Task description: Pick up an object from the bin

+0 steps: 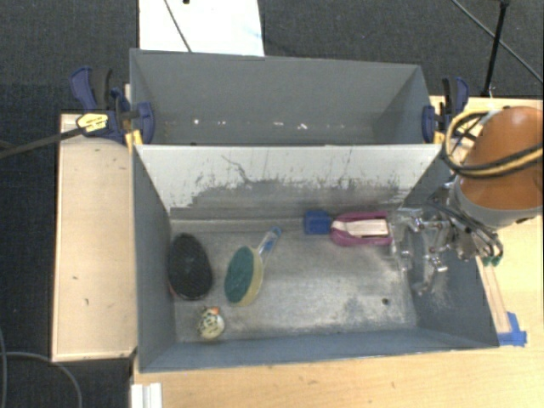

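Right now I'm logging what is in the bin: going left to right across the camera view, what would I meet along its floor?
black oval brush → green round scrubber → blue block → purple and white case → gripper

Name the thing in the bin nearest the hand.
The purple-and-white piece, just left of the hand; the blue block, green scrubber and black oval lie farther left.
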### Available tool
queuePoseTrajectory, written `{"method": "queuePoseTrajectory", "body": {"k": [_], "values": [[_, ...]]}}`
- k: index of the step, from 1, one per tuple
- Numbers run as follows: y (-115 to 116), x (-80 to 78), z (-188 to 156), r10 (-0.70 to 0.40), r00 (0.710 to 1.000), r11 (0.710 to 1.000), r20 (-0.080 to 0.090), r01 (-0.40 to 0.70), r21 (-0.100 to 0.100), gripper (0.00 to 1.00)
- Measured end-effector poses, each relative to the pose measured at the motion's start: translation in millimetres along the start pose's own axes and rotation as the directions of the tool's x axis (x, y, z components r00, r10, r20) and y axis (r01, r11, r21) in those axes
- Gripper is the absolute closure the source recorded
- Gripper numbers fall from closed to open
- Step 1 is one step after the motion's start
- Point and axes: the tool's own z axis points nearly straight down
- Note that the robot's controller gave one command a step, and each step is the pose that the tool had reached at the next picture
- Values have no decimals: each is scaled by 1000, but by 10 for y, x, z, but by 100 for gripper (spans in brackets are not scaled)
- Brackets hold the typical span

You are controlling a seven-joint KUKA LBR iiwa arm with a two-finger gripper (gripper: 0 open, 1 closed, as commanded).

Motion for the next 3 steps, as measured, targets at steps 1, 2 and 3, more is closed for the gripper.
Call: {"method": "queuePoseTrajectory", "body": {"k": [1,2,3], "values": [[-148,-520,737,-385,923,923,9,385,3,0],[-252,-409,741,-386,922,922,20,386,1,0],[-226,-444,663,-639,769,769,15,639,-8,0]]}}
